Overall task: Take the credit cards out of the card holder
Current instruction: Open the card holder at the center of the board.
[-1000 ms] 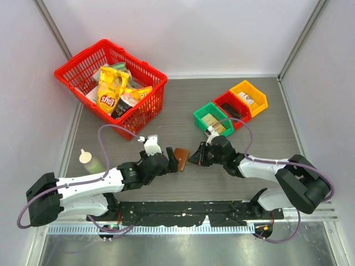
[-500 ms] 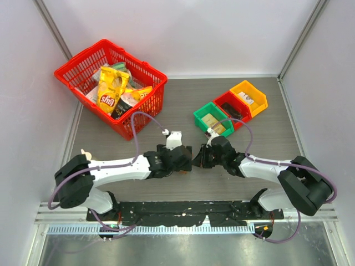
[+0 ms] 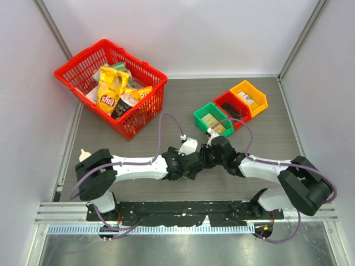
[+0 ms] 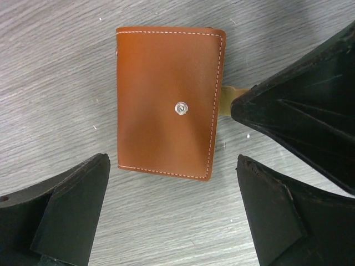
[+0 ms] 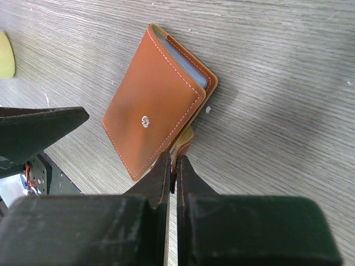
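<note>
Near the middle of the grey wood-grain table (image 4: 50, 66), we see the brown stitched leather card holder (image 4: 169, 102) lying closed and flat. Our left gripper (image 4: 172, 162) stands wide open, one finger on either side of it and clear of it. Our right gripper (image 5: 173, 165) is clamped on the holder's small tan tab (image 5: 187, 139).

Table (image 3: 183, 100): grey wood-grain top | far left: red basket (image 3: 150, 108) standing on it | far right: green bin (image 3: 202, 109), red bin (image 3: 222, 96), orange bin (image 3: 258, 91), side by side in a diagonal row | near centre: brown card holder (image 4: 166, 100) lying flat, closed, snap up | left edge: bottle (image 3: 84, 154), only its top showing
</note>
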